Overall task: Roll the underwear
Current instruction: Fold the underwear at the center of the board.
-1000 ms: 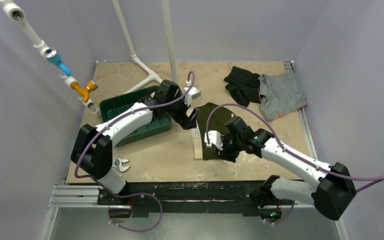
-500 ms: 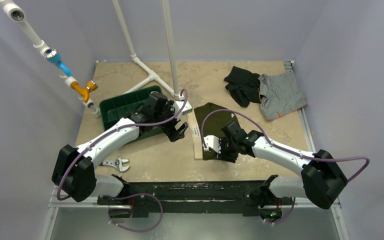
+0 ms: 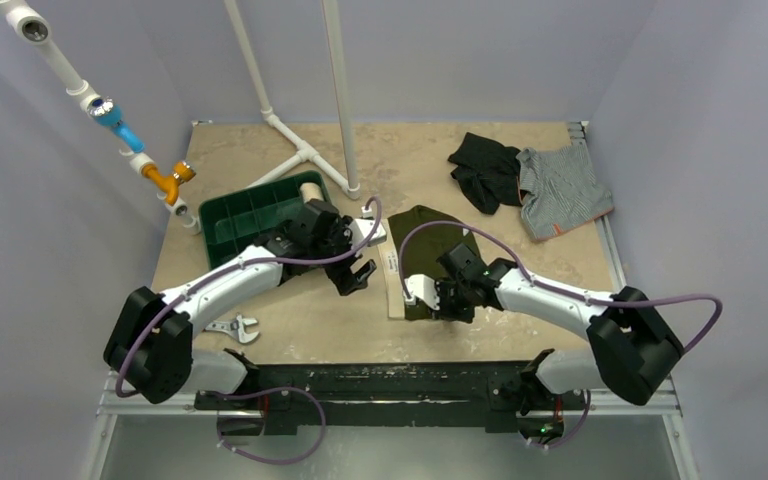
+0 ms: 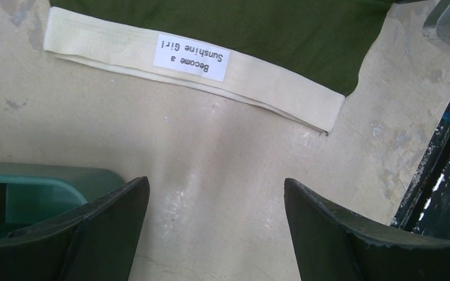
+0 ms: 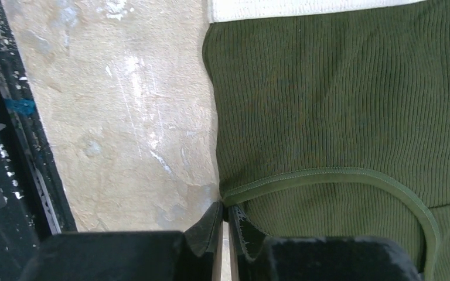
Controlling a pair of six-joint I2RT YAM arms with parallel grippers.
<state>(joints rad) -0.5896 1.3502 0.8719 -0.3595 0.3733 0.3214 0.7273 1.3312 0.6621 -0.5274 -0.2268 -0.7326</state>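
Note:
The olive-green underwear (image 3: 432, 240) lies flat mid-table, its cream waistband (image 3: 394, 286) along its left side. The waistband (image 4: 269, 85) carries a white label (image 4: 191, 57) in the left wrist view. My left gripper (image 3: 358, 274) hangs open just left of the waistband, with only bare tabletop between its fingers (image 4: 111, 222). My right gripper (image 3: 440, 303) is at the garment's near edge. In the right wrist view the underwear (image 5: 328, 105) fills the right side. There the right gripper (image 5: 225, 215) is shut, pinching the cloth's edge where the leg hem (image 5: 340, 174) ends.
A green bin (image 3: 243, 212) stands left of the left gripper, a cream roll (image 3: 309, 190) at its far corner. A black garment (image 3: 484, 166) and a grey striped garment (image 3: 560, 186) lie at the back right. A wrench (image 3: 241, 327) lies near left. White pipes (image 3: 300, 150) stand behind.
My left arm has drawn back toward the near left, from the underwear's far end to beside the waistband. My right gripper has come down at the near edge and closed on the cloth.

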